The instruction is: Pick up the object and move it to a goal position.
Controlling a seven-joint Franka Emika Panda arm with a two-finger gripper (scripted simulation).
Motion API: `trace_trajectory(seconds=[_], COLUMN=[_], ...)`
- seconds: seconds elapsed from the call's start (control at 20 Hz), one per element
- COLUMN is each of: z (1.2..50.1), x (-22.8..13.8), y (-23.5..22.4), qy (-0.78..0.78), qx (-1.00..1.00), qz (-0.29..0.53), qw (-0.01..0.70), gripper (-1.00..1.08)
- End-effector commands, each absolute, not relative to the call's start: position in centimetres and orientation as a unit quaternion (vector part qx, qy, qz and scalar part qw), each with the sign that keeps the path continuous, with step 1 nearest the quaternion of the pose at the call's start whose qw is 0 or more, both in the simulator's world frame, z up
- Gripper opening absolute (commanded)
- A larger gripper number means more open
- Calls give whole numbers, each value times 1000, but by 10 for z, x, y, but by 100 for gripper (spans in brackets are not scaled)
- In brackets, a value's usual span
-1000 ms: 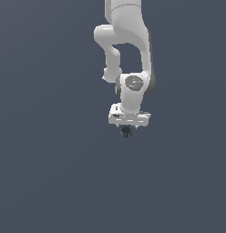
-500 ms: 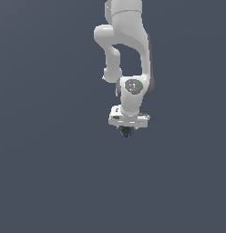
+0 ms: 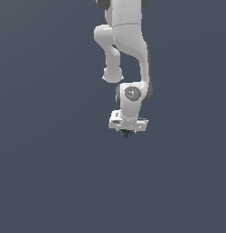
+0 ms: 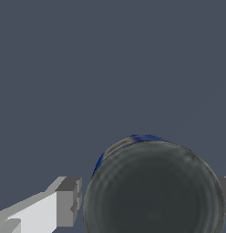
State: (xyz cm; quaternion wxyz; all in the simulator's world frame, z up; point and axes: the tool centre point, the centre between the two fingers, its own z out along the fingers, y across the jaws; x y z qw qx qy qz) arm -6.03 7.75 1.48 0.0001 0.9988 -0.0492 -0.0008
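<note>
Tool [image 3: 127,132]: white hand at the end of the white arm, pointing downward in the exterior view; only a little of its fingers shows under the hand's body.
Tool state: open around the can, not yet closed on it; in the wrist view a grey finger pad [image 4: 69,201] sits just beside one flank of the can, and a sliver of the second finger shows at the opposite flank, at the picture's edge.
Can [image 4: 153,186]: dark, near-black, round flat end, with faint concentric marks on its face and a thin blue rim along its upper edge in the wrist view.
Can, exterior view [image 3: 127,133]: a small dark spot with a blue tint right under the white hand, far smaller than the hand, partly hidden by it.
Can location: between the two fingers of the tool, directly below the wrist.
Arm [image 3: 126,45]: white, jointed, coming in from the top edge of the exterior view; round grey joint cap faces the camera just above the hand.
Background: uniform dark grey-blue in both views; no edge, shadow or contact line visible, so cannot tell whether the can touches any surface.
Goal marker: cannot tell from either view.
</note>
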Motion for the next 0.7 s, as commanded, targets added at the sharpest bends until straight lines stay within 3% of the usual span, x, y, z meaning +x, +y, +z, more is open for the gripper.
trace_trajectory(seconds=[0.0, 0.65], z=[14, 17], x=[-60, -59], y=[78, 78], qy=[-49, -49], qx=[999, 999], qz=[0, 0], qw=[0, 0], gripper=[-100, -100])
